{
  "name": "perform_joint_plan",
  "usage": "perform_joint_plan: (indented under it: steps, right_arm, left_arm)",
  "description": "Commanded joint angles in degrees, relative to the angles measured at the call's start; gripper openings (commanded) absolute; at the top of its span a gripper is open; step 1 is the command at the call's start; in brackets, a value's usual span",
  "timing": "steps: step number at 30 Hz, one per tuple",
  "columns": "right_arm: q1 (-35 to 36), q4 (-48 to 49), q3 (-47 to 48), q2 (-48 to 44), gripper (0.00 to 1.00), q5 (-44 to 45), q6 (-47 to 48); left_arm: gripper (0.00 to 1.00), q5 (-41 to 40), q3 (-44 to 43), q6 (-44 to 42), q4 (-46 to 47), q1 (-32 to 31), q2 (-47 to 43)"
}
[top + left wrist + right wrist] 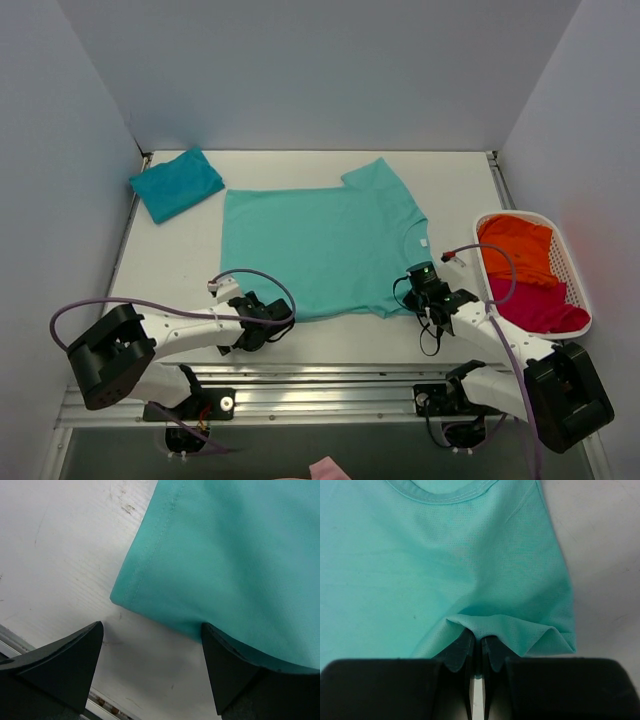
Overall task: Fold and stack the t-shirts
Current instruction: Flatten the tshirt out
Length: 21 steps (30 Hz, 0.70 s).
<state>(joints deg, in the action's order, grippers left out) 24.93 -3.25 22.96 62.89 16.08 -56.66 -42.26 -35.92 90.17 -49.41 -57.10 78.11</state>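
A light mint-green t-shirt (320,250) lies spread flat mid-table, its neck with a small white label (424,243) toward the right. My left gripper (275,318) is open at the shirt's near left corner. In the left wrist view that corner (150,595) lies just ahead of the left gripper (152,645), and the right finger (235,675) sits against the cloth edge. My right gripper (420,278) is shut on a pinched fold of the mint-green shirt (510,625) below the collar (445,492), near the sleeve. A darker teal t-shirt (176,183) lies folded at the back left.
A white basket (570,262) at the right edge holds an orange t-shirt (520,248) and a magenta t-shirt (535,305). Grey walls close the table on three sides. A metal rail (320,395) runs along the near edge.
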Motion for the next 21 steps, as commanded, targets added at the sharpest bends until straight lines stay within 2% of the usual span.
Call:
perform_joint_plan:
  steps: [1, 5, 7, 10, 21]
  right_arm:
    - [-0.5, -0.1, -0.4, -0.6, 0.00, -0.6, 1.3]
    - [-0.5, 0.2, -0.5, -0.8, 0.00, -1.1, 1.9]
    - [-0.5, 0.5, -0.5, -0.8, 0.00, -1.3, 2.1]
    - [-0.5, 1.1, -0.5, -0.1, 0.00, -1.6, 2.3]
    - [-0.5, 2.1, -0.6, 1.0, 0.00, -1.8, 2.6]
  left_arm:
    - [0.88, -3.0, -1.4, 5.8, -0.8, -0.4, 2.4]
    - [0.86, -4.8, -2.4, 9.5, -3.0, -0.6, 4.3]
    - [0.80, -6.2, -2.1, 11.1, -3.5, -0.8, 3.9]
    - [0.77, -8.0, -2.6, 16.1, -7.1, -4.3, 2.3]
    - [0.79, -9.9, -5.7, 29.2, -19.1, -9.9, 4.8]
